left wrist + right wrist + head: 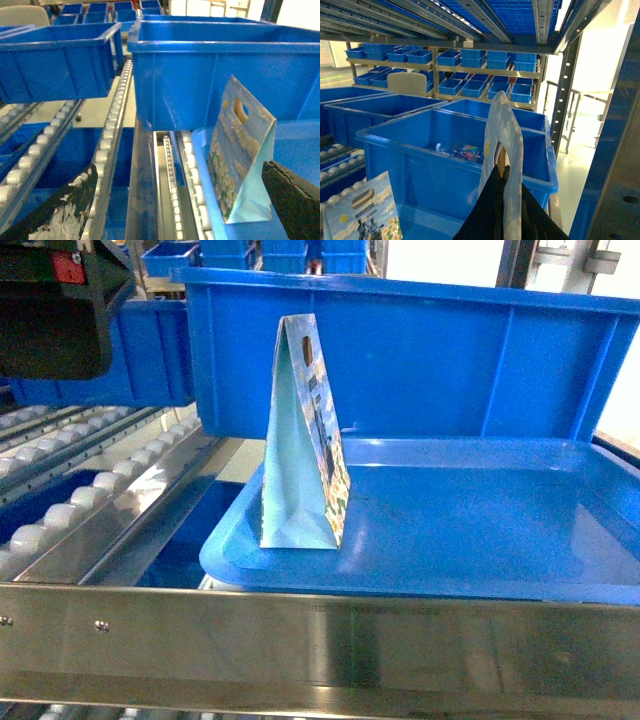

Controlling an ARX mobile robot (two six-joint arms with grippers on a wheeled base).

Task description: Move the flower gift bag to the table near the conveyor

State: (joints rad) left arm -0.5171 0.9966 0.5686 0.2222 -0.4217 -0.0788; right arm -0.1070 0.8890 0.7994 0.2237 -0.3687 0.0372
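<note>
The flower gift bag point(305, 455) stands upright on a shallow blue tray point(520, 560) on the conveyor, whose white rollers point(60, 510) run along steel tracks. In the left wrist view the bag point(240, 155) stands just inside the right finger point(295, 200) of my open left gripper point(179, 172), without touching it. My right gripper point(501, 172) is shut on a pale flat bag with a handle hole point(505, 135), held upright. The flower gift bag point(362, 212) shows at that view's lower left. The table is out of view.
A deep blue bin point(450, 360) stands right behind the bag, with bottles inside point(462, 151). More blue bins point(55, 65) sit on the roller tracks point(115, 125) to the left. A steel rail point(320, 640) crosses the front. A dark arm part point(50, 310) hangs at upper left.
</note>
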